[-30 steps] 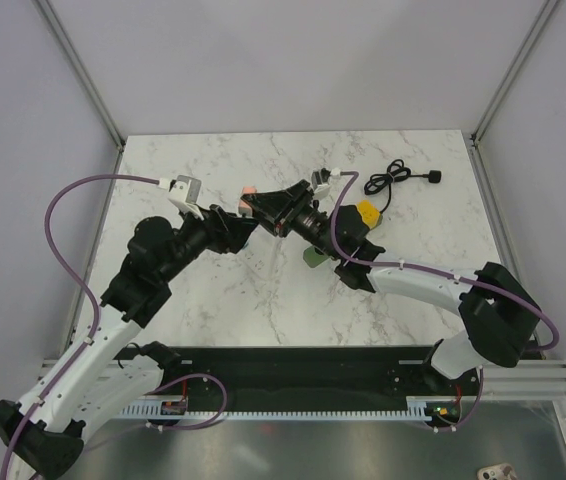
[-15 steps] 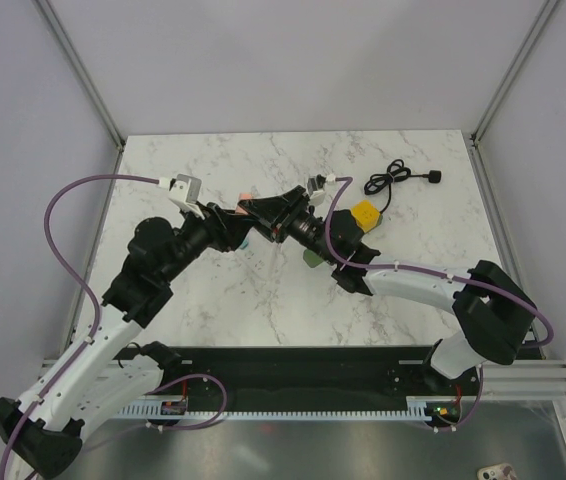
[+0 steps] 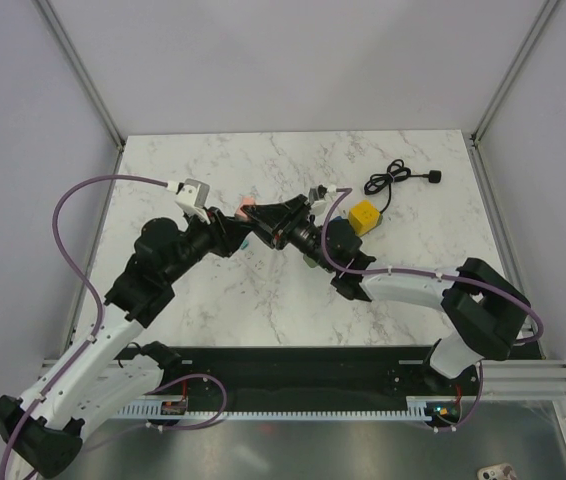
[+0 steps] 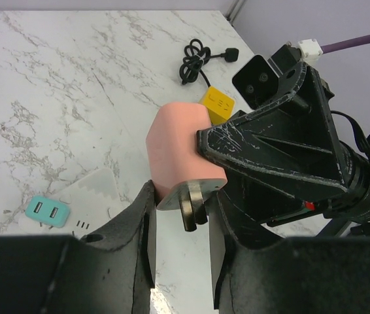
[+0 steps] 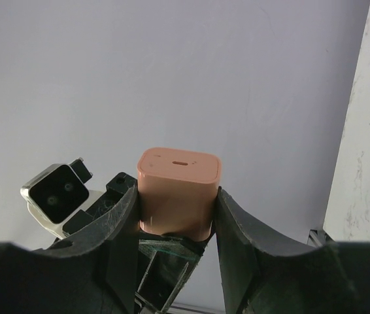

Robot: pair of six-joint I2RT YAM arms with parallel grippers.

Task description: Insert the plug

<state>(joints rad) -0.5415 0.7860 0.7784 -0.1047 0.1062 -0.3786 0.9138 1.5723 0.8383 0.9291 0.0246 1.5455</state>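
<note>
Plug [image 4: 178, 150]: a pink block with rounded corners, raised above the middle of the table [image 3: 213, 170] where the two tools meet tip to tip.
Plug prongs [image 4: 193, 208]: metal, pointing toward the left wrist camera, seated between the fingers of the left tool.
Right tool [image 5: 177, 196]: clenched on the plug; both fingers press flat on opposite sides of the pink body, and the slotted end face is turned to the right wrist camera.
Left tool [image 4: 182, 216]: fingers flank the prong end of the plug closely; contact with the plug cannot be told from the pictures.
Arms: both reach inward from the near edge, the left arm from the left, the right arm from the right.
Yellow block [image 3: 365, 214]: on the table, just right of the right tool.
Black cable [image 3: 395, 180]: coiled on the table, far right, beyond the yellow block.
Teal adapter [image 4: 48, 211]: flat on the table with two ports showing, just beside a white notched part [image 4: 90, 196].
</note>
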